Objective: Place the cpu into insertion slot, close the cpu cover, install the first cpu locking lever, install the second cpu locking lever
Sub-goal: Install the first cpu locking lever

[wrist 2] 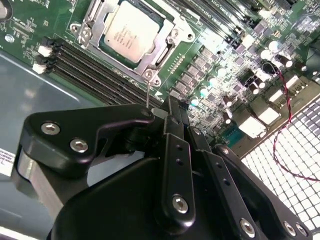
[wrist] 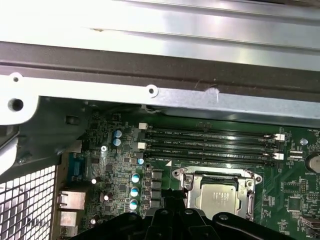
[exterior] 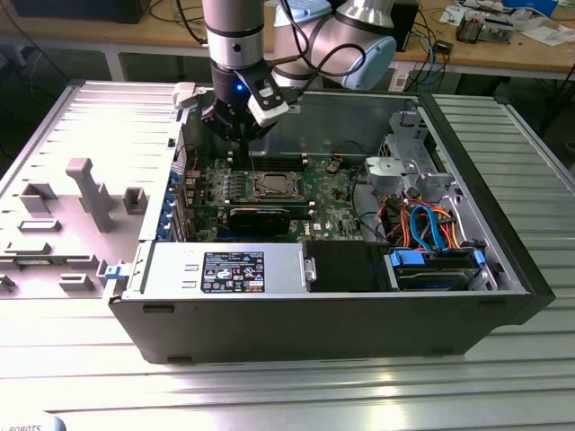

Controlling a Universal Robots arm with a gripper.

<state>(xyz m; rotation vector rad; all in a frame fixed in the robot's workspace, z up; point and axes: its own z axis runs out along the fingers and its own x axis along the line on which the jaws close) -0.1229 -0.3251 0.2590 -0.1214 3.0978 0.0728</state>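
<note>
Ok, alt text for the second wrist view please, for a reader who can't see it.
The cpu sits in the insertion slot with the cpu cover closed around it, on a green motherboard. The black tool fills the foreground, a thin locking lever rising just beyond it.

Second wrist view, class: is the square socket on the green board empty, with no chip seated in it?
No. The silver-topped cpu already sits in the insertion slot, with the cpu cover framing it.
</note>
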